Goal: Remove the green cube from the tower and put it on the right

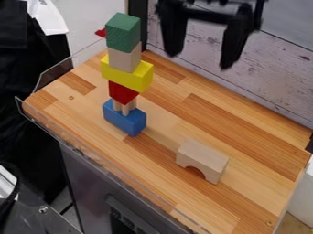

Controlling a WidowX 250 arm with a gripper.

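Your pincer (200, 60) hung wide open and empty, with the green cube (123, 33) left of it in view atop the narrow tower (127, 75), which a sideways nudge or off-centre grip could have toppled.

A whitewashed plank wall (281, 68) rises behind the wooden counter (245, 119) above a grey cabinet (92, 187).

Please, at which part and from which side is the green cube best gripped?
Probably by two opposite side faces, coming straight down from above. The green cube has nothing on it, and its visible sides are flat and upright. Better not to squeeze as low as the pale block beneath.
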